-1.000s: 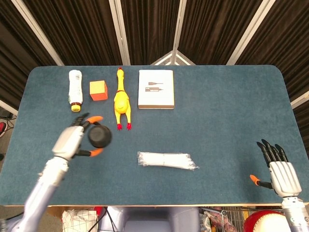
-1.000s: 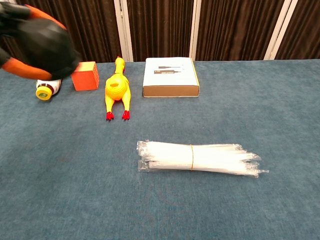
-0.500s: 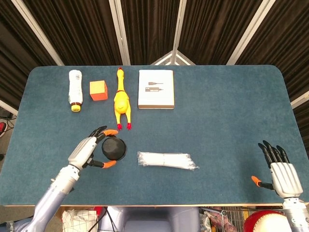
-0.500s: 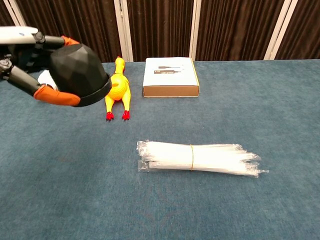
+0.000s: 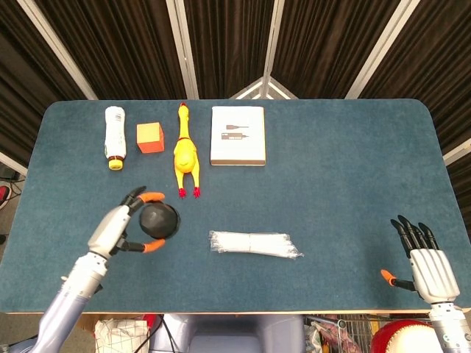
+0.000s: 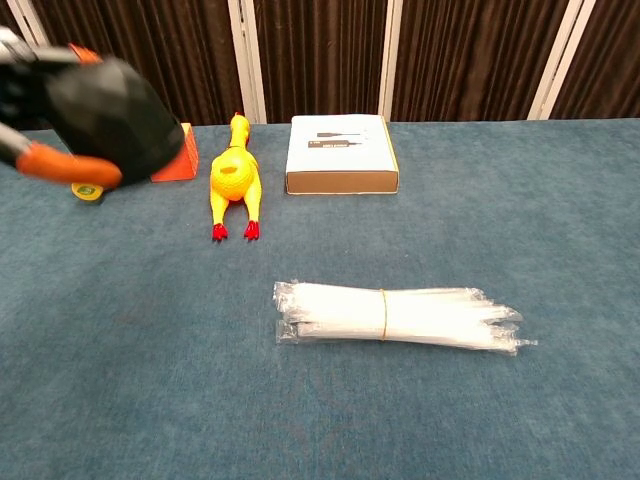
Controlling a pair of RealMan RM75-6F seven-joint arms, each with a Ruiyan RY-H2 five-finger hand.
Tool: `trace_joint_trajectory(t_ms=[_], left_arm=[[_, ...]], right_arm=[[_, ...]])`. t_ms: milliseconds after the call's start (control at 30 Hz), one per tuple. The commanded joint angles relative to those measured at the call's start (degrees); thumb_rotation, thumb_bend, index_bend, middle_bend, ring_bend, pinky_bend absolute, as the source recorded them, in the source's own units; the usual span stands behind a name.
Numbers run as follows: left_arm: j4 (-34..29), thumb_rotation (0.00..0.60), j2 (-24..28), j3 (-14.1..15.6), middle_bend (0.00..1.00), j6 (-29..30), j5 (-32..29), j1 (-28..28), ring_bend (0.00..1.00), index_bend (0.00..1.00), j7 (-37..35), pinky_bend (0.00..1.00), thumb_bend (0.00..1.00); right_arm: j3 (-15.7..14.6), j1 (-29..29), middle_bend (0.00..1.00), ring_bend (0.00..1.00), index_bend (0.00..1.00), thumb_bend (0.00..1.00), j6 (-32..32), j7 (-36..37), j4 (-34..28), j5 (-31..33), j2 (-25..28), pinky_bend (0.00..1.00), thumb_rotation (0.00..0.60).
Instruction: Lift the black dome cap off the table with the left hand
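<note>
My left hand [image 5: 118, 229] holds the black dome cap [image 5: 159, 219] between its orange-tipped thumb and fingers, above the front left of the blue table [image 5: 331, 169]. In the chest view the black dome cap [image 6: 115, 115] hangs well clear of the table top at the upper left, with the left hand [image 6: 30, 110] partly cut off by the frame edge. My right hand [image 5: 429, 263] hovers over the table's front right corner, fingers apart, holding nothing. It does not show in the chest view.
Along the far edge lie a white bottle [image 5: 115, 137], an orange cube [image 5: 150, 137], a yellow rubber chicken [image 5: 185, 152] and a white box [image 5: 238, 135]. A clear bundle of plastic sticks [image 5: 254, 244] lies near the front middle, just right of the cap.
The left hand with the cap swung right and toward the front, then moved back left and up. The right hand has barely shifted.
</note>
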Motion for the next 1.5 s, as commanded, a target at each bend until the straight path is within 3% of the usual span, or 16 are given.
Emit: trace_joint_trajectory(t_ms=[33, 133, 200, 300, 400, 467, 533, 667, 767, 867, 967, 1167, 1300, 1400, 1500], left_arm=[[3.9, 0.600, -7.9, 0.6, 0.42, -3.9, -4.9, -4.1, 0.00, 0.22, 8.7, 0.00, 0.55], [-0.9, 0.600, -5.3, -4.0, 0.43, 1.1, -3.1, -3.2, 0.00, 0.23, 6.9, 0.00, 0.55], [-6.1, 0.600, 0.1, -7.6, 0.44, 5.5, -0.3, -0.5, 0.00, 0.23, 2.7, 0.00, 0.55], [-10.0, 0.600, 8.1, -10.1, 0.44, 9.0, 4.3, 4.3, 0.00, 0.24, -6.1, 0.00, 0.55], [-9.6, 0.600, 14.0, -8.8, 0.45, 10.0, 9.2, 8.5, 0.00, 0.25, -13.5, 0.00, 0.55], [-7.1, 0.600, 16.0, -5.8, 0.45, 7.6, 12.6, 9.7, 0.00, 0.26, -16.4, 0.00, 0.55], [-4.6, 0.600, 15.4, -3.4, 0.45, 4.7, 13.6, 9.1, 0.00, 0.26, -16.6, 0.00, 0.56], [4.3, 0.600, 6.7, 1.4, 0.44, -4.8, 10.1, 4.8, 0.00, 0.28, -13.5, 0.00, 0.55], [12.3, 0.600, -3.4, 1.5, 0.44, -9.6, 2.6, 0.3, 0.00, 0.28, -9.7, 0.00, 0.55], [15.5, 0.600, -8.9, 1.0, 0.44, -9.9, -2.3, -2.4, 0.00, 0.27, -3.8, 0.00, 0.55], [12.3, 0.600, -9.2, -0.5, 0.44, -7.0, -3.6, -3.2, 0.00, 0.28, 0.0, 0.00, 0.55], [-1.3, 0.600, 0.5, -4.5, 0.45, 4.9, 5.2, 2.2, 0.00, 0.29, -3.1, 0.00, 0.55], [-0.7, 0.600, 3.7, 0.5, 0.45, 5.1, 11.5, 5.2, 0.00, 0.30, -5.9, 0.00, 0.55], [6.8, 0.600, -1.0, 5.4, 0.44, -2.1, 8.5, 3.3, 0.00, 0.29, -2.9, 0.00, 0.55], [11.8, 0.600, -5.8, 6.2, 0.43, -5.1, 4.7, 1.3, 0.00, 0.28, 1.1, 0.00, 0.56]], right_arm=[[-0.1, 0.1, 0.03, 0.12, 0.02, 0.19, -0.4, -0.1, 0.3, 0.1, -0.2, 0.00, 0.600], [0.1, 0.2, 0.03, 0.12, 0.02, 0.19, -0.6, 0.0, 0.4, 0.4, -0.3, 0.00, 0.600], [0.2, 0.3, 0.03, 0.12, 0.02, 0.19, -0.7, 0.1, 0.5, 0.6, -0.3, 0.00, 0.600], [0.2, 0.2, 0.03, 0.12, 0.02, 0.19, -0.7, 0.3, 0.6, 0.7, -0.3, 0.00, 0.600], [0.1, 0.2, 0.03, 0.12, 0.02, 0.19, -0.6, 0.2, 0.4, 0.5, -0.3, 0.00, 0.600], [0.0, 0.3, 0.03, 0.12, 0.02, 0.19, -0.7, -0.1, 0.3, 0.3, -0.4, 0.00, 0.600], [0.0, 0.4, 0.03, 0.12, 0.02, 0.19, -0.8, -0.3, 0.2, 0.4, -0.5, 0.00, 0.600], [0.2, 0.6, 0.03, 0.12, 0.01, 0.19, -1.3, -0.5, 0.3, 0.6, -0.7, 0.00, 0.600], [0.2, 0.7, 0.03, 0.12, 0.01, 0.19, -1.6, -0.1, 1.0, 1.0, -0.9, 0.00, 0.600], [0.5, 0.6, 0.03, 0.12, 0.02, 0.19, -1.3, 0.5, 1.1, 1.2, -0.7, 0.00, 0.600], [0.6, 0.4, 0.03, 0.12, 0.02, 0.19, -0.8, 0.9, 1.1, 1.3, -0.4, 0.00, 0.600], [0.4, 0.0, 0.03, 0.12, 0.02, 0.19, 0.0, 1.5, 0.5, 0.6, 0.3, 0.00, 0.600], [0.3, 0.1, 0.03, 0.12, 0.01, 0.19, -0.1, 1.4, 0.5, 0.5, 0.1, 0.00, 0.600], [0.3, 0.4, 0.03, 0.12, 0.01, 0.19, -0.6, 1.3, 0.6, 0.4, -0.2, 0.00, 0.600], [0.2, 0.6, 0.03, 0.12, 0.02, 0.19, -0.9, 1.0, 0.6, 0.3, -0.3, 0.00, 0.600]])
